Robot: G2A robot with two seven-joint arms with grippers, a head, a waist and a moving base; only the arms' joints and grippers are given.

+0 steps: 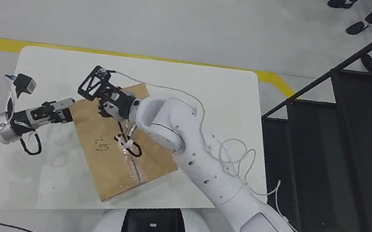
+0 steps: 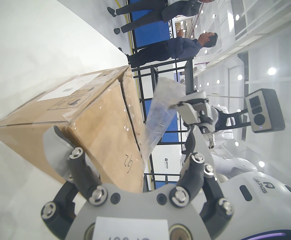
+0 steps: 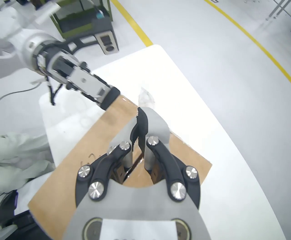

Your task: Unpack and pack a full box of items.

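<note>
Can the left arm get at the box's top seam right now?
Probably yes: the left gripper is open at the box edge, and only the right gripper, shut on peeled tape over the seam, might crowd it.

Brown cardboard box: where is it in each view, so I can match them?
Top view: brown cardboard box mid-table, between both arms.
Left wrist view: box just ahead of the left gripper.
Right wrist view: box beneath the right gripper.
Shared landmark: handwritten mark on its top.

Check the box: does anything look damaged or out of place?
Yes. A strip of clear tape stands peeled up from the top seam of the cardboard box, pinched in the right hand, not lying flat.
</note>
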